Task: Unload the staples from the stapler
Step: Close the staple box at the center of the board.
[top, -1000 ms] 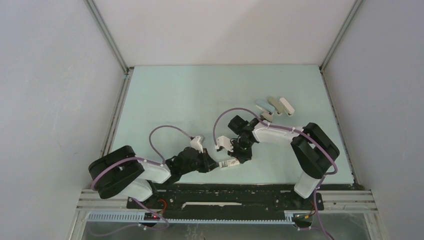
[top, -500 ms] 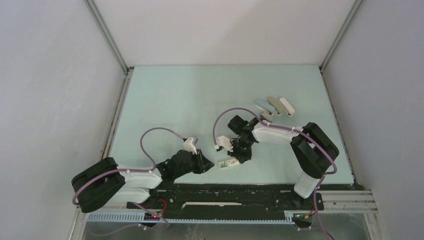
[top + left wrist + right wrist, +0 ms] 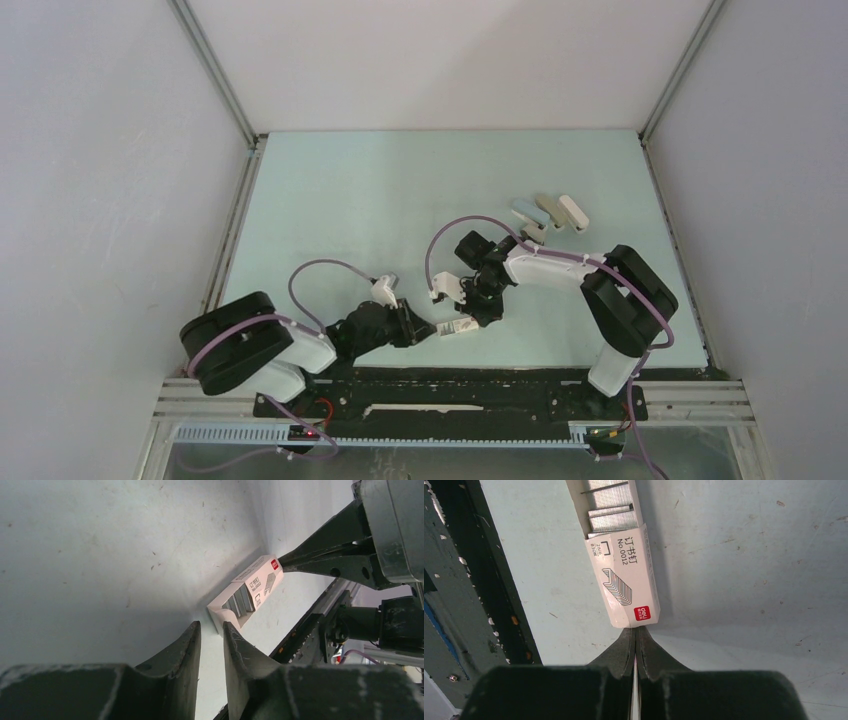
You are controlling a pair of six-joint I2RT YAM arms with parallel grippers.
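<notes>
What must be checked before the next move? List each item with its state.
1. left gripper free, jaws slightly apart, empty: ok.
2. right gripper shut, tips at the box end: ok.
3. Box actually gripped: cannot tell.
4. Box tray slid open, staples exposed: ok.
5. Pale-blue stapler in hand: not ok, it lies far right, untouched.

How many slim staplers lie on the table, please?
3, side by side far right: a pale-blue stapler, a beige stapler, a whitish stapler; the right arm may hide others.
</notes>
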